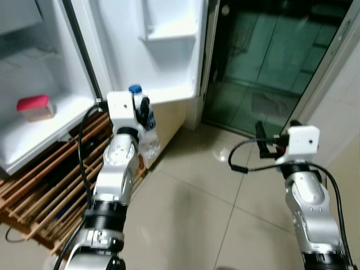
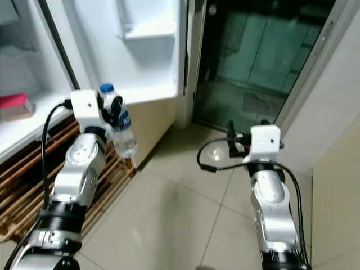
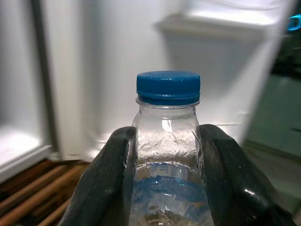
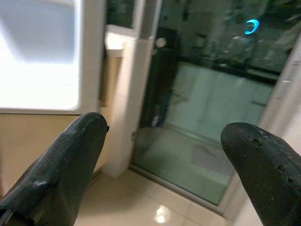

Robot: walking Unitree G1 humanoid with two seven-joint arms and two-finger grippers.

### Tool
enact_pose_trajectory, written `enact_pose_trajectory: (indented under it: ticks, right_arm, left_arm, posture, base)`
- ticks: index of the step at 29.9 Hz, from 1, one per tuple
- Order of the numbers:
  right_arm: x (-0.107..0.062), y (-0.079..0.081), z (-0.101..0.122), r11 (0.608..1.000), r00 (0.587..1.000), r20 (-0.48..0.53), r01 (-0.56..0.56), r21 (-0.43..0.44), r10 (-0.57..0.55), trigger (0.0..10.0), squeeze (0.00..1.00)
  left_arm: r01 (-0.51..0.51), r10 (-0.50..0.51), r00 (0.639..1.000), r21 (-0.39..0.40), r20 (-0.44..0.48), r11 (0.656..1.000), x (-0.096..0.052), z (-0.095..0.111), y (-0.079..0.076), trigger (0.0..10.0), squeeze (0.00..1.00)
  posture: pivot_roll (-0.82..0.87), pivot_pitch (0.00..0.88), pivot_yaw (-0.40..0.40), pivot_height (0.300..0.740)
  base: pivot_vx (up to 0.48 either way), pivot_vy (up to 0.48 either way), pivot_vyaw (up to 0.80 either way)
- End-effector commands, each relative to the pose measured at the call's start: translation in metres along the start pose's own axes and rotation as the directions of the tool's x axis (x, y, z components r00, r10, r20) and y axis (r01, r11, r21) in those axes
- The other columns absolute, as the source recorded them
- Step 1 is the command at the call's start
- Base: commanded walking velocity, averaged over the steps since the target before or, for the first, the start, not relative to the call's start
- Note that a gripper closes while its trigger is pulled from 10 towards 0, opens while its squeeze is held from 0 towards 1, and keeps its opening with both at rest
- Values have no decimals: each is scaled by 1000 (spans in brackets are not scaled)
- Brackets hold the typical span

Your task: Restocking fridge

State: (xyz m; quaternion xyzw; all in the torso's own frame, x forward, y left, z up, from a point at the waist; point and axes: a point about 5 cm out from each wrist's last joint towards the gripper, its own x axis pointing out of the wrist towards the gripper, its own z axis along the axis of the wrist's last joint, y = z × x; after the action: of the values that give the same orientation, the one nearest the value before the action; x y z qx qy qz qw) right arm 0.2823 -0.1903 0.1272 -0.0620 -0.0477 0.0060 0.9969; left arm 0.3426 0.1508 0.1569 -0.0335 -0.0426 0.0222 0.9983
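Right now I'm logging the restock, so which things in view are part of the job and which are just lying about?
Part of the job:
- water bottle, blue cap, held in the left gripper
- open fridge door with its door shelf
- fridge shelf
- right gripper, open and holding nothing

Just there:
- red-lidded container on the fridge shelf
- wooden slats on the floor
- glass door

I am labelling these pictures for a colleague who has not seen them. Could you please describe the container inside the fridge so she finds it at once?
Start at the open fridge on the robot's left. On its white shelf sits a small container. Its pink-red lid sets it apart from the blue-capped water bottle in the left gripper.
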Motion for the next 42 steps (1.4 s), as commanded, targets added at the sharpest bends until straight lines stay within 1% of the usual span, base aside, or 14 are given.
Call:
enact_pose_trajectory:
  ticks: [1, 6, 16, 17, 21, 22, 26, 29, 31, 33, 36, 37, 38, 42]
  right_arm:
    - [1, 1, 2, 1000, 1000, 2, -5, 5, 5, 10000, 0]
    - [5, 2, 3, 1000, 1000, 6, -9, 8, 9, 10000, 0]
    - [8, 5, 4, 1000, 1000, 10, -20, 9, 20, 10000, 0]
    - [8, 5, 5, 1000, 1000, 13, -22, 8, 22, 10000, 0]
    - [8, 4, 6, 1000, 1000, 19, -25, 7, 25, 10000, 0]
    - [8, 6, 11, 999, 999, 33, -43, 27, 42, 10000, 0]
    - [9, 11, 18, 997, 996, 46, -76, 30, 74, 10000, 0]
    - [11, 16, 20, 994, 993, 50, -110, 26, 109, 10000, 0]
    - [10, 20, 20, 990, 990, 41, -137, 21, 136, 10000, 0]
    - [9, 21, 20, 990, 989, 40, -142, 24, 141, 10000, 0]
    - [7, 24, 21, 987, 987, 32, -158, 31, 157, 10000, 0]
    - [7, 24, 21, 987, 987, 32, -158, 31, 157, 10000, 0]
    - [6, 29, 22, 984, 984, 32, -174, 45, 172, 10000, 0]
    - [2, 36, 23, 976, 977, 37, -211, 60, 209, 10000, 0]
  left_arm:
    - [10, -10, 999, 12, 39, 1000, 5, 12, -5, 10000, 0]
    - [44, -47, 997, 45, 61, 998, 6, 19, -8, 10000, 0]
    - [83, -87, 991, 43, 102, 996, 8, 30, -15, 10000, 0]
    - [103, -109, 985, 48, 132, 993, 10, 36, -16, 10000, 0]
    - [104, -110, 981, 46, 159, 994, 15, 47, -14, 10000, 0]
    - [84, -96, 975, 70, 201, 994, 20, 61, -13, 10000, 0]
    - [47, -58, 969, 50, 242, 998, 29, 81, -7, 10000, 0]
    - [58, -66, 961, 36, 267, 998, 41, 98, -5, 10000, 0]
    - [81, -90, 956, 42, 278, 996, 51, 111, -10, 10000, 0]
    - [88, -98, 955, 46, 280, 995, 54, 114, -11, 10000, 0]
    - [157, -169, 947, 66, 274, 985, 64, 122, -25, 10000, 0]
    - [157, -169, 947, 66, 274, 985, 64, 122, -25, 10000, 0]
    - [183, -196, 947, 76, 253, 980, 71, 121, -32, 10000, 0]
    - [195, -212, 947, 92, 243, 976, 77, 121, -38, 10000, 0]
  posture:
    - [-148, 0, 5, 711]
    - [-142, 0, 3, 711]
    - [-140, 0, 0, 711]
    - [-143, 0, -1, 711]
    - [-143, 0, -1, 711]
    - [-147, 0, 2, 711]
    - [-150, 0, 8, 711]
    - [-160, 0, 33, 711]
    - [-163, 0, 38, 711]
    - [-165, 0, 51, 711]
    - [-163, 1, 76, 711]
    - [-163, 1, 76, 711]
    - [-164, 8, 90, 711]
    - [-170, 22, 116, 711]
  base:
    - [454, 0, 0]
    - [471, 0, 0]
    - [480, 0, 0]
    - [480, 0, 0]
    - [480, 0, 0]
    - [330, 0, 0]
    - [0, 0, 719]
    - [0, 0, 744]
    - [0, 0, 366]
    - [0, 0, 0]
    - [0, 0, 0]
    - [0, 0, 0]
    - [0, 0, 0]
    - [0, 0, 0]
